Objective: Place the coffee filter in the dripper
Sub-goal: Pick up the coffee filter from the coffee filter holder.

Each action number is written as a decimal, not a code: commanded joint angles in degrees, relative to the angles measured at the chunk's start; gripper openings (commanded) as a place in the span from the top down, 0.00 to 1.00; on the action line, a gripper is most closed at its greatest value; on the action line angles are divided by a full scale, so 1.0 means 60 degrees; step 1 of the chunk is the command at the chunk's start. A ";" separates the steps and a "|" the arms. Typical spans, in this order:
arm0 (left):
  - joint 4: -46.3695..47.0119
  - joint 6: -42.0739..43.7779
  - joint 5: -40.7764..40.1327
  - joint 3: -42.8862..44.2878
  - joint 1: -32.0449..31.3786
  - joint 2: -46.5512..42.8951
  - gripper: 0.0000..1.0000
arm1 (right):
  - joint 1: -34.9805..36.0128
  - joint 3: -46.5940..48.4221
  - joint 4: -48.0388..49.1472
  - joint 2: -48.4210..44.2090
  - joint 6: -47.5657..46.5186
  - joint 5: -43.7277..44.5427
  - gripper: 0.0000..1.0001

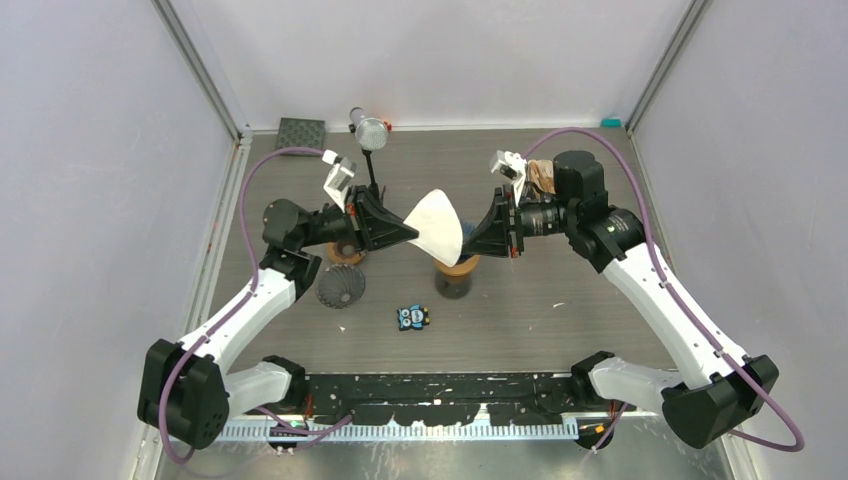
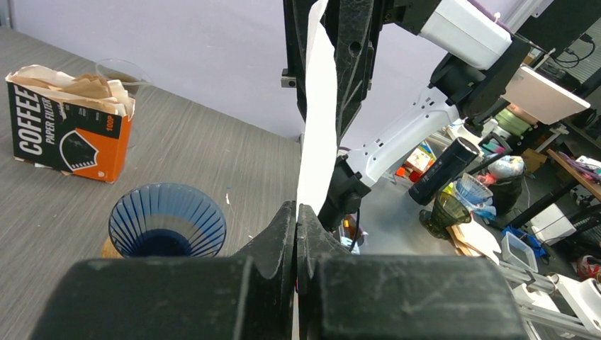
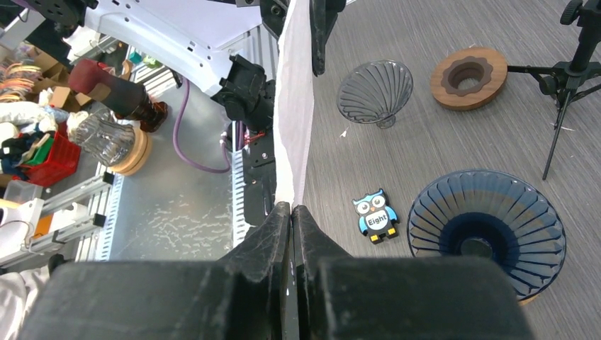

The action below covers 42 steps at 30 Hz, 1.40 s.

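A white paper coffee filter [image 1: 438, 229] hangs in the air between both grippers, above the blue ribbed dripper [image 1: 456, 268]. My left gripper [image 1: 412, 232] is shut on the filter's pointed left end. My right gripper [image 1: 466, 243] is shut on its wide right edge. In the left wrist view the filter [image 2: 317, 120] stands edge-on between the closed jaws, with the dripper [image 2: 167, 228] below to the left. In the right wrist view the filter [image 3: 294, 106] is also edge-on, with the dripper [image 3: 487, 230] at lower right.
A second grey dripper [image 1: 341, 286] and a wooden ring [image 3: 468, 76] lie left of centre. An owl tag [image 1: 412, 318] lies in front. An orange filter box [image 2: 67, 133] stands at back right, a microphone stand [image 1: 371, 135] at back centre.
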 commanded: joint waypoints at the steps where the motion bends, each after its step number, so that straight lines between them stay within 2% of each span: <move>1: 0.0395 0.0132 -0.0131 -0.0037 0.0037 0.0013 1.00 | -0.0016 0.0104 0.0459 0.0087 0.0194 0.0028 0.89; 11: 0.0394 0.0023 -0.0078 0.0013 0.0041 0.0073 1.00 | 0.0002 0.0304 0.0666 0.0561 0.0582 0.0490 0.89; 23: 0.0394 0.0135 -0.0047 -0.0077 0.0041 0.0084 1.00 | 0.0002 0.0256 0.0776 0.0462 0.0483 -0.0548 0.75; 26: 0.0394 0.0154 -0.0048 -0.0107 0.0045 0.0035 1.00 | 0.0002 0.0255 0.0300 0.0269 0.0046 -0.0498 0.73; 33: 0.0394 0.0154 -0.0049 -0.0079 0.0041 0.0087 1.00 | 0.0002 0.0302 -0.0111 -0.0033 -0.0429 -0.0128 0.72; 42: 0.0398 0.0125 -0.0029 -0.0068 0.0041 0.0141 1.00 | 0.0001 0.0454 0.0255 0.0154 0.0152 0.0414 0.73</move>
